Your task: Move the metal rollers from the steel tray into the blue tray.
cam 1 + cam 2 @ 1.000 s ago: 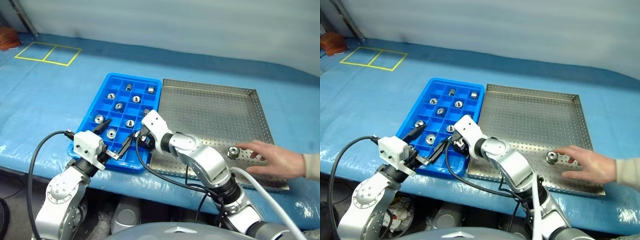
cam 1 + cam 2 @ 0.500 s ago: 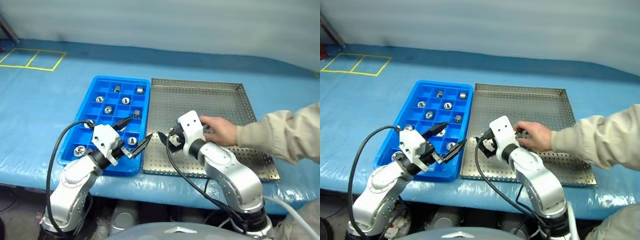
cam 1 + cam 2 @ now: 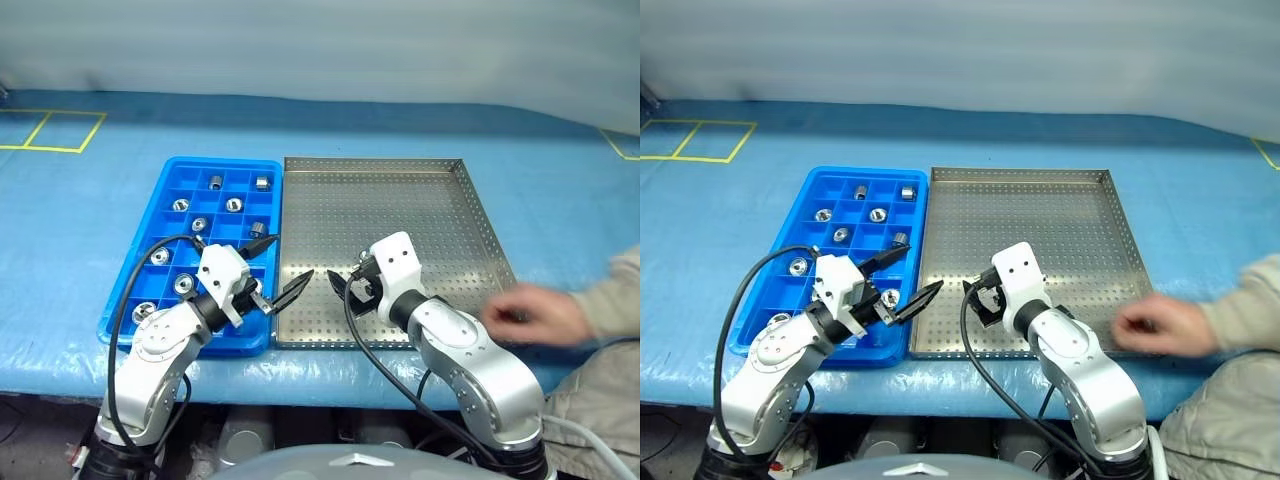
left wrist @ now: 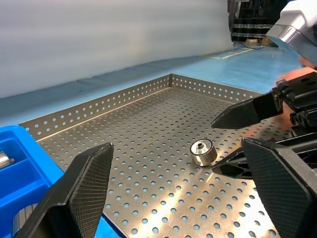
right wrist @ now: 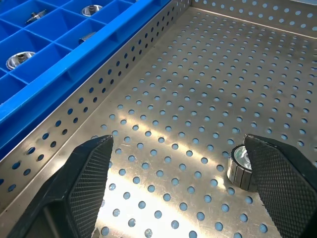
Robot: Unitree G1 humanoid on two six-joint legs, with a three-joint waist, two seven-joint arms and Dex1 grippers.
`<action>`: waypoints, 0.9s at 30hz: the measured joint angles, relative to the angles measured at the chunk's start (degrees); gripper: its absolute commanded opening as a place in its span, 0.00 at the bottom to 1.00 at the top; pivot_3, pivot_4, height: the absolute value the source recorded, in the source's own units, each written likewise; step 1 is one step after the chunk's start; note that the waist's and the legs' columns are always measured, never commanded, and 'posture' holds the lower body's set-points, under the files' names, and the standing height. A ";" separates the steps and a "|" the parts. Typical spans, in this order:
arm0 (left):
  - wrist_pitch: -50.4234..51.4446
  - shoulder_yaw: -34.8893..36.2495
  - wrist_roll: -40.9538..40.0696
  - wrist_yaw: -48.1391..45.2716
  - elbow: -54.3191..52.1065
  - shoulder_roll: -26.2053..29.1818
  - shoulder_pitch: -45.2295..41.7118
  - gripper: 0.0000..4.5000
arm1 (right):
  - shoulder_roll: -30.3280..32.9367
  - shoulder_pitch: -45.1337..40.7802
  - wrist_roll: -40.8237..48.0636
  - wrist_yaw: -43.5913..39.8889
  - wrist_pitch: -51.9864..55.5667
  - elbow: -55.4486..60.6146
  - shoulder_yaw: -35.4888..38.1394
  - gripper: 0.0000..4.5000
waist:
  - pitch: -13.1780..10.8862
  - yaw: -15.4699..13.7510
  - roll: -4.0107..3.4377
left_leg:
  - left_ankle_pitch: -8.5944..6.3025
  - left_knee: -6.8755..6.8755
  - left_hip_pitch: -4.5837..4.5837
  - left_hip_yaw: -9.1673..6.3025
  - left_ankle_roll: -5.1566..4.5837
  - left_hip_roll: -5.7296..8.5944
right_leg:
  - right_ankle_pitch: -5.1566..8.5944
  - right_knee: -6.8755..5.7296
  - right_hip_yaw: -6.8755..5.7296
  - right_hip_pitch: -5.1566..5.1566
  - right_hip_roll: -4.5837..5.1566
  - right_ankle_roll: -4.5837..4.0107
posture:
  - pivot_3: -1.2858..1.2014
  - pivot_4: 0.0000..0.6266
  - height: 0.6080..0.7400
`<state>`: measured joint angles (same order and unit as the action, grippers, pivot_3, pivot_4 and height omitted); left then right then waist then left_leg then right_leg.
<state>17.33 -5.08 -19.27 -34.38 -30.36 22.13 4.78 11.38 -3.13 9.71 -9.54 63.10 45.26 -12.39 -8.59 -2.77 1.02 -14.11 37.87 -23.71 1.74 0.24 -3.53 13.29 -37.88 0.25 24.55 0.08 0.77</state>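
The right gripper (image 5: 181,198) stands released, its two black, cross-hatched fingers (image 5: 89,183) spread wide over the steel tray (image 3: 400,200). One roller (image 5: 241,166) lies on the tray floor just beside the inner face of one finger, at the lower right of the right wrist view; whether it touches the pad cannot be told. It is a short, shiny silver cylinder with a ribbed side and a central hole, standing upright on its flat end.

The left gripper (image 3: 272,268) is released too, its pointed black fingers splayed over the seam between the blue tray (image 3: 125,300) and the steel tray, lower centre-left in the head views. In the left wrist view the same roller (image 4: 203,151) sits right of centre, between the tips of the right gripper's fingers (image 4: 242,113).

The steel tray is a flat rectangle of silver metal, its floor and low rim pierced by rows of round holes. The blue tray, glossy plastic divided into square cells, lies edge to edge with it on its left side. Rollers sit singly in a number of its cells, among them ones at (image 3: 215,181), (image 3: 262,182), (image 3: 181,204), (image 3: 234,204) and (image 3: 159,256).

Both trays rest on a blue tarp (image 3: 560,200). A person's hand (image 3: 535,315), blurred, hangs at the right edge by the tray's near corner.
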 measured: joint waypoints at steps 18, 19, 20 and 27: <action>-0.27 -1.23 0.12 -1.06 0.69 -0.48 -0.51 1.00 | -4.24 -4.48 -4.55 6.23 -10.17 -21.84 5.71 0.99 | 0.01 0.26 0.01 | 0.00 -0.01 0.04 0.16 -0.01 0.01 | -0.07 -0.02 0.17 0.03 -0.05 0.11 | 0.58 0.24 1.00; -0.27 -1.32 0.13 -1.06 0.71 -0.51 -0.51 1.00 | -4.68 -4.88 -4.58 6.27 -10.76 -23.08 6.24 0.99 | 0.01 0.25 0.01 | 0.00 -0.01 0.04 0.16 -0.01 0.01 | -0.10 -0.02 0.17 0.03 -0.05 0.16 | 0.58 0.24 1.00; -0.28 -1.47 0.14 -1.02 0.71 -0.52 -0.51 1.00 | -5.24 -5.34 -4.58 6.30 -11.80 -24.61 6.80 0.99 | 0.01 0.25 0.01 | 0.00 -0.02 0.04 0.15 -0.01 0.00 | -0.18 -0.01 0.17 0.03 -0.06 0.29 | 0.58 0.24 1.00; -0.33 -2.14 0.17 -0.61 0.71 -0.54 -0.19 1.00 | -6.98 -6.47 -4.52 6.01 -15.38 -30.73 8.77 0.80 | 0.01 0.27 0.00 | 0.00 -0.02 0.04 0.18 -0.01 0.01 | -0.20 -0.01 0.22 0.04 -0.05 0.31 | 0.58 0.24 1.00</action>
<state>17.00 -7.22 -19.10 -34.99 -29.65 21.59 4.59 4.40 -9.61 5.19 -3.53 47.72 14.53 -3.62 -8.58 -2.50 1.02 -14.11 37.85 -23.67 1.92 0.23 -3.53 13.09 -37.89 0.46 24.59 0.03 1.08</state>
